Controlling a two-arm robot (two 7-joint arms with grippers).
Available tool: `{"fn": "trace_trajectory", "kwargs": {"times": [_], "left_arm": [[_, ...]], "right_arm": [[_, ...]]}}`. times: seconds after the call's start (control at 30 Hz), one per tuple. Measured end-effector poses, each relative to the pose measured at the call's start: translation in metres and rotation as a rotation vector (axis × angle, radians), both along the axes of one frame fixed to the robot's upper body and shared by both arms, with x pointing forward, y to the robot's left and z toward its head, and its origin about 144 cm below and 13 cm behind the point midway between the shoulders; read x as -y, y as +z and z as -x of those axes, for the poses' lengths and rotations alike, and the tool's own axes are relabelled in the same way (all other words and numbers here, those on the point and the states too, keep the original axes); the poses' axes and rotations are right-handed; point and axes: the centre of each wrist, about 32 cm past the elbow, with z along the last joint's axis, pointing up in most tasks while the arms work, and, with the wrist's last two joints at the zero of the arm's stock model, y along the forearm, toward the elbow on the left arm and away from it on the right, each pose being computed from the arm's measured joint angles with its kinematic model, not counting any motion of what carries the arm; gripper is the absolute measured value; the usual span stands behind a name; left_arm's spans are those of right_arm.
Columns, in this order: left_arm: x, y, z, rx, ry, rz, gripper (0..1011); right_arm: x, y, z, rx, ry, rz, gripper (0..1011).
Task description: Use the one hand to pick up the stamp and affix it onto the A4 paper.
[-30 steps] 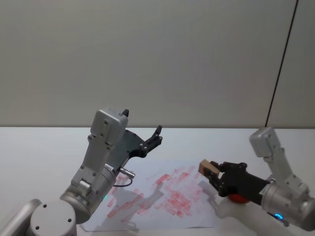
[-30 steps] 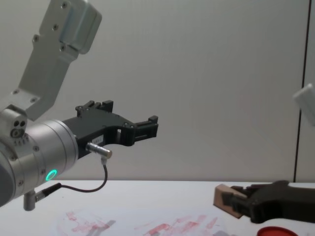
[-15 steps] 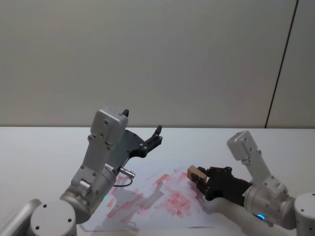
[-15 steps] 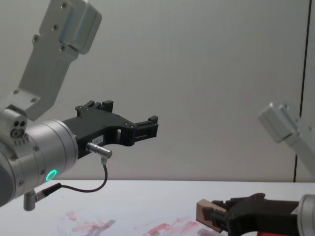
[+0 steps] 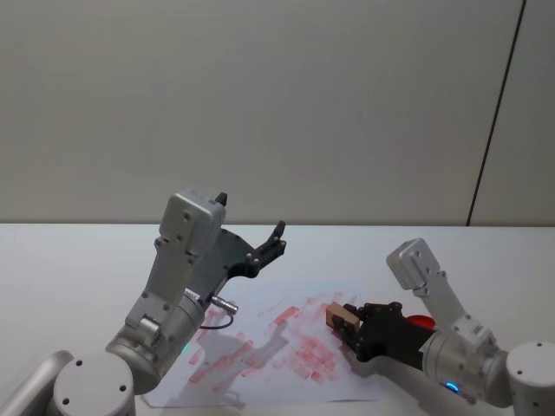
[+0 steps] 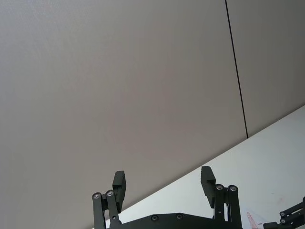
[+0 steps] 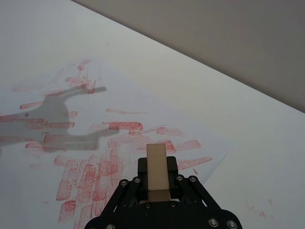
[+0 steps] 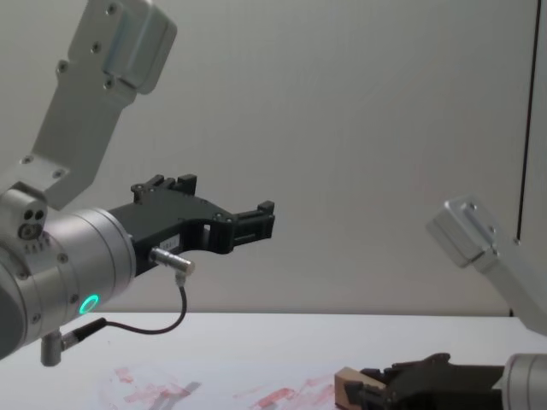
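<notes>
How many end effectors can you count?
2: the left end effector, open, held high; the right end effector, gripping the stamp close to the A4 paper.

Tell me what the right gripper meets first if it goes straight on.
Probably the A4 paper: the right gripper, shut on the stamp, points only slightly down, nearly level over its red prints, the stamp's end leading. Whether they touch is unclear.

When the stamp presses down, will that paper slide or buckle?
The A4 paper looks thin and floppy, and nothing visibly pins it: the left gripper hangs open aloft, so sideways drag might shift it. The stamp, a wooden block shut in the right gripper, is likely rigid.
</notes>
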Motion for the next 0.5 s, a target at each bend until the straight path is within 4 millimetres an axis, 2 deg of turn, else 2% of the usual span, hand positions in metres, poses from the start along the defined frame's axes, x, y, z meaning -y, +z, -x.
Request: {"fn": "trace_trajectory", "kwargs": {"times": [0.5], "left_arm": [[0.0, 0.0, 0.0, 0.0, 0.0, 0.0, 1002]], "right_arm": [[-0.0012, -0.0038, -0.0007, -0.019, 0.002, 0.019, 216]]}}
